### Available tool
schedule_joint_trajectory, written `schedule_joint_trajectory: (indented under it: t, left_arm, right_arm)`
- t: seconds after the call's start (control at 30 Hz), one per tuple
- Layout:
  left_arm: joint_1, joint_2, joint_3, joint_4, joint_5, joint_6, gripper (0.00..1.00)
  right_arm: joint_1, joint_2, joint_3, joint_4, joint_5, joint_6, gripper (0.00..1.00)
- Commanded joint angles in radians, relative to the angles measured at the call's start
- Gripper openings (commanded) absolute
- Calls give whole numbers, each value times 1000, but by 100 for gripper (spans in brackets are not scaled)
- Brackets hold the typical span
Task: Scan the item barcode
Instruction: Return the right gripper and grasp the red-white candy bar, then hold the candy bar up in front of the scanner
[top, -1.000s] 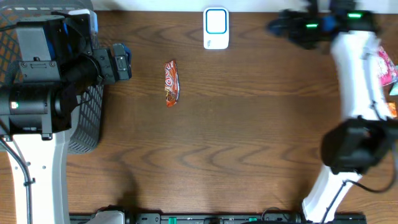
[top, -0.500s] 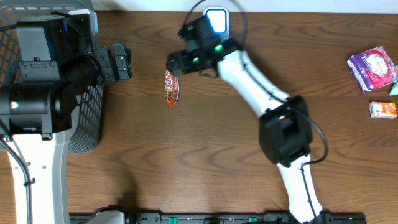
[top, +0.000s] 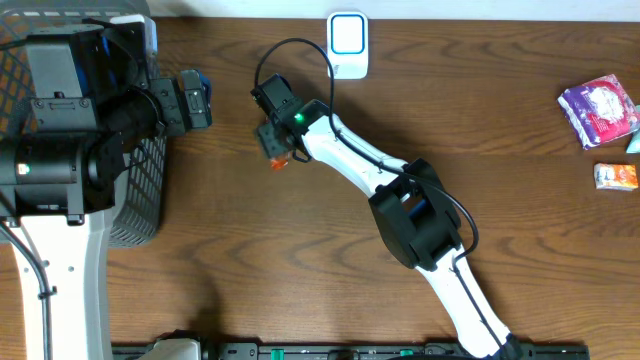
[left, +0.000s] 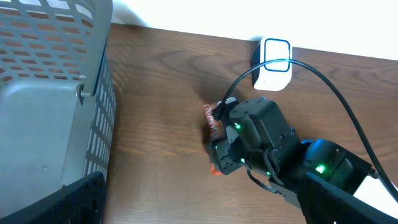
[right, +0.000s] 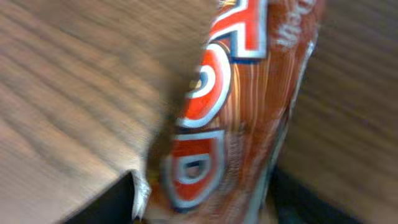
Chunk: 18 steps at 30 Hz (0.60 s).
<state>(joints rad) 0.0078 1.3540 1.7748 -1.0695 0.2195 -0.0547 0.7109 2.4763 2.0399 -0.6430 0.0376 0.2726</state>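
The item is a red-and-orange snack packet (top: 278, 162) lying on the wooden table left of centre; it fills the right wrist view (right: 242, 106) and shows as a red strip (left: 211, 126) in the left wrist view. My right gripper (top: 274, 138) is down over it, one finger against each long side of the packet, shut on it (right: 205, 208). The white barcode scanner (top: 347, 45) with a blue-lit face stands at the table's far edge (left: 272, 56). My left gripper (top: 196, 100) hangs open beside the basket, holding nothing (left: 199, 211).
A grey mesh basket (top: 140, 200) stands at the left edge under my left arm (left: 50, 74). At the far right lie a purple packet (top: 598, 108) and a small orange packet (top: 616, 176). A black cable loops above my right wrist.
My right arm swung from the far right across the table, came down over the snack packet and its fingers drew in against it. The left arm has not moved.
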Motion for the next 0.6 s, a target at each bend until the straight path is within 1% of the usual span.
schedule_joint_trajectory:
  t: [0.0, 0.07, 0.1, 0.13, 0.2, 0.3, 0.33, 0.4, 0.5, 0.57]
  left_arm:
    - [4, -2, 3, 0, 5, 2, 98]
    - [4, -2, 3, 0, 5, 2, 98]
    - [4, -2, 3, 0, 5, 2, 98]
    - [4, -2, 3, 0, 5, 2, 98]
    - [4, -2, 3, 0, 5, 2, 98]
    - [4, -2, 3, 0, 5, 2, 98]
    - [4, -2, 3, 0, 5, 2, 98]
    - [4, -2, 3, 0, 5, 2, 98]
    - [4, -2, 3, 0, 5, 2, 98]
    - [4, -2, 3, 0, 5, 2, 98]
  right_arm:
    - [-14, -5, 4, -31, 93, 4, 33]
    - [-23, -8, 4, -80, 154, 4, 19]
    - [-28, -13, 5, -109, 178, 3, 16]
    - [-34, -18, 6, -142, 200, 4, 15]
    - [-45, -37, 9, -211, 243, 3, 18]
    - [-53, -75, 9, -293, 315, 3, 17]
    - [-56, -89, 9, -320, 347, 3, 19]
    - [-58, -111, 9, -356, 379, 2, 30]
    - [-63, -122, 9, -379, 362, -29, 45]
    - [-63, -119, 7, -378, 344, -70, 50]
